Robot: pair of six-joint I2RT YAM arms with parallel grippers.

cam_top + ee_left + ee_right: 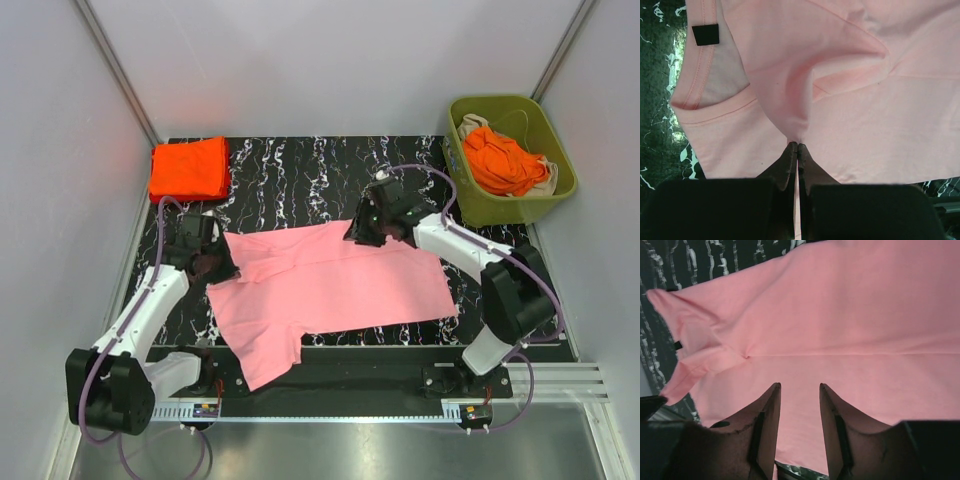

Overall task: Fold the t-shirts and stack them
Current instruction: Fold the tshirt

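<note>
A light pink t-shirt (340,285) lies spread on the black marbled mat (300,170), one sleeve hanging over the near edge. My left gripper (216,264) is shut on a pinch of its cloth beside the neckline. In the left wrist view the pink t-shirt (850,100) bunches up from the closed left gripper (798,145), with the dark neck label (705,34) at upper left. My right gripper (365,232) hovers at the shirt's far edge. The right wrist view shows this right gripper (800,386) open over flat pink cloth (840,325), nothing between the fingers.
A folded orange-red t-shirt (188,168) sits at the mat's far left corner. An olive-green bin (500,210) at the far right holds crumpled orange-red t-shirts (505,163). Grey walls close in on both sides and at the back.
</note>
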